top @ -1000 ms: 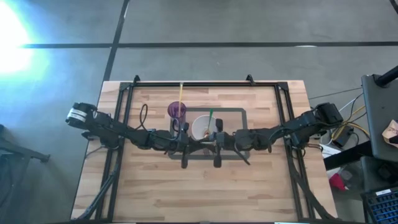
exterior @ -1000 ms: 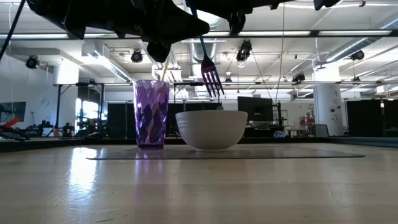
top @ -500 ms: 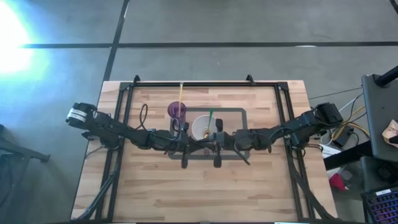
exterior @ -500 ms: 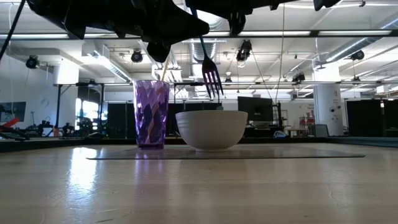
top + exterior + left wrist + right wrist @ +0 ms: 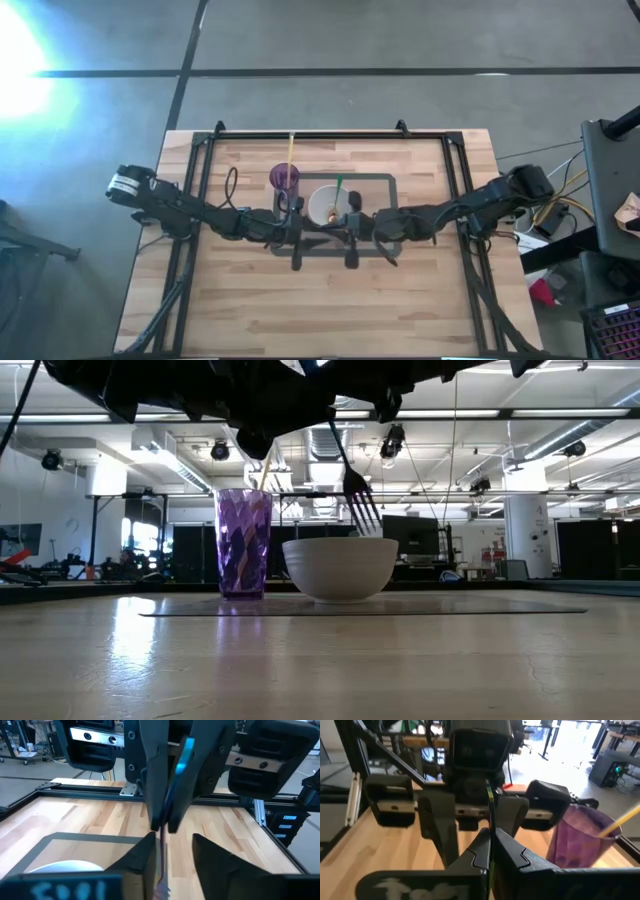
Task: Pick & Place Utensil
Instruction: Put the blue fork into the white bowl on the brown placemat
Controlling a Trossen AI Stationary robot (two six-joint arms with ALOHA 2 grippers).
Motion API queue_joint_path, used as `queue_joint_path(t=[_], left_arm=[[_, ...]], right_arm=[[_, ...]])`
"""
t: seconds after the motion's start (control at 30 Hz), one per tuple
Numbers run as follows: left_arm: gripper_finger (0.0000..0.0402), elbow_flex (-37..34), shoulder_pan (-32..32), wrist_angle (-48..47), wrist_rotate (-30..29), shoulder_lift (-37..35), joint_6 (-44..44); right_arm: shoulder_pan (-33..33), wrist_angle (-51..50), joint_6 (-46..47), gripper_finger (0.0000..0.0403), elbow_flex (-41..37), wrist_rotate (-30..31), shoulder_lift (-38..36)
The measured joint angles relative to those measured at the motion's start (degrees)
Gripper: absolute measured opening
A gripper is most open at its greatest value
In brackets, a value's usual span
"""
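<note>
A fork (image 5: 360, 508) with a teal handle hangs tines down over the white bowl (image 5: 340, 568), between my two grippers, which meet above the grey mat (image 5: 385, 185). My right gripper (image 5: 491, 837), reaching in from the right (image 5: 345, 235), is shut on the fork. My left gripper (image 5: 172, 842), opposite it (image 5: 308, 237), is open. Its fingers stand on either side of the fork's thin stem (image 5: 162, 845), which runs close along one of them. The bowl stands on the mat beside a purple cup (image 5: 243, 540). My right gripper pinches the fork's teal handle (image 5: 185, 755) between its two fingers, which come from the table's right. The fork hangs below the hold, lifted clear. It is tilted, with its tines (image 5: 362, 510) just above the bowl's rim.
The purple cup (image 5: 285, 180) holds a yellow straw (image 5: 291, 150) and stands left of the bowl (image 5: 322, 208). A green stick-like thing (image 5: 338, 185) lies across the bowl's far rim. Black frame rails (image 5: 200, 180) run along the table's sides. Bare wood lies toward the near edge.
My left gripper has opened and let go of the fork, which now hangs from my right gripper alone. The fork has tipped: its tines have swung lower and toward the table's right, closer to the bowl's rim.
</note>
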Motion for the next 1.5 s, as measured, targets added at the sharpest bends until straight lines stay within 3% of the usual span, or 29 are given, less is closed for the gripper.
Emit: queue_joint_path(t=[0.27, 0.57, 0.93, 1.23, 1.5], left_arm=[[0.0178, 0.0, 0.0, -0.9, 0.0, 0.0, -0.3], [0.0179, 0.0, 0.0, -1.3, 0.0, -0.7, -0.3], [0.0179, 0.0, 0.0, -1.9, 0.0, -0.9, -0.4], [0.0179, 0.0, 0.0, -1.9, 0.0, -0.9, -0.4], [0.0179, 0.0, 0.0, -1.9, 0.0, -0.9, -0.4]], right_arm=[[0.0, -9.0, -0.3, 0.0009, -0.1, 1.8, -4.7], [0.0, -19.4, -4.3, 0.0008, -0.8, 10.2, -14.0], [-1.4, -18.1, -4.9, 0.0008, -7.9, 19.1, -27.2], [-6.1, 5.1, 1.0, 0.0008, -21.4, 19.7, -31.6], [-10.1, 28.7, 12.6, 0.0008, -33.2, 19.7, -28.5]])
